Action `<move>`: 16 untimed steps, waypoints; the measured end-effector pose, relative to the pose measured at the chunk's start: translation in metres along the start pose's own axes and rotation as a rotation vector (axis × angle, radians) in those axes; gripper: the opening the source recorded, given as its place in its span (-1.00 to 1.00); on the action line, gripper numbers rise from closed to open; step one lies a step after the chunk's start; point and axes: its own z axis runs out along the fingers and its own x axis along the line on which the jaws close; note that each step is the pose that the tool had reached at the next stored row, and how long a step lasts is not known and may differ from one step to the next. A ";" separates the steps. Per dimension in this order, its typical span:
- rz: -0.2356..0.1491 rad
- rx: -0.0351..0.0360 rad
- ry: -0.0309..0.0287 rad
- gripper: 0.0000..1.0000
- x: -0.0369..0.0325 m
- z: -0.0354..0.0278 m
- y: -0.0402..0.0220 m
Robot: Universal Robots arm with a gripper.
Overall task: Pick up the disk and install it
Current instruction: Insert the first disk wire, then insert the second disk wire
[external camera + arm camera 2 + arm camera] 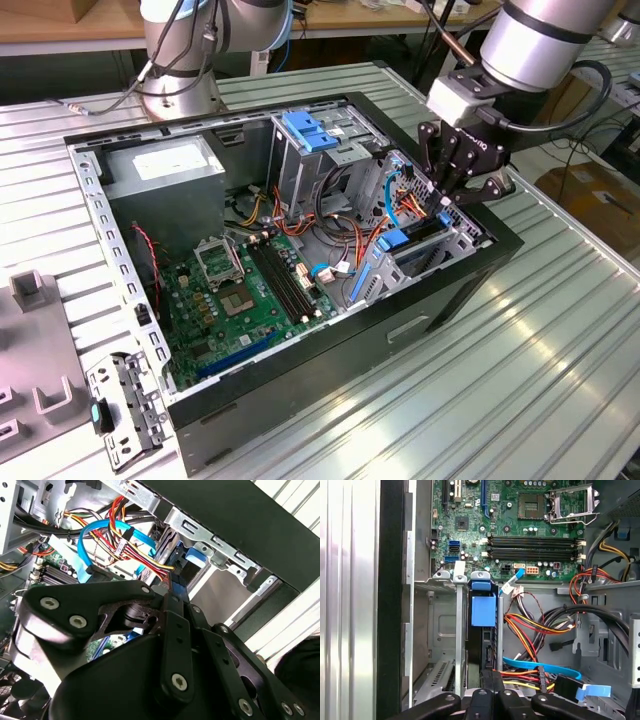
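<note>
The open computer case (300, 250) lies on the ribbed metal worktop (520, 380), its green motherboard (240, 290) towards the exterior view's left and its drive bays towards that view's right. The disk (483, 612) stands on edge in a bay slot at the case's front end, just beside the motherboard's edge; a blue plastic bracket covers its near end, and dark metal shows below that. Its long axis runs down into the bay, away from the motherboard, with the blue end pointing towards the board. The hand (462, 185) sits over that same slot, its black fingers (492, 680) pressed together on the disk's outer edge.
</note>
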 end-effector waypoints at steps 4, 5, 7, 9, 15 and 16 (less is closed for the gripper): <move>0.000 0.0000 0.0000 -0.79 0.0000 -0.0006 0.0000; 0.000 0.0000 0.0000 -0.79 0.0000 -0.0010 0.0000; 0.000 0.0000 0.0000 -0.79 0.0000 -0.0013 0.0000; 0.000 0.0000 0.0000 -0.79 0.0000 -0.0016 0.0000; 0.000 0.0000 0.0001 -0.79 0.0000 -0.0020 0.0008; 0.000 0.0000 0.0001 -0.79 0.0000 -0.0019 0.0014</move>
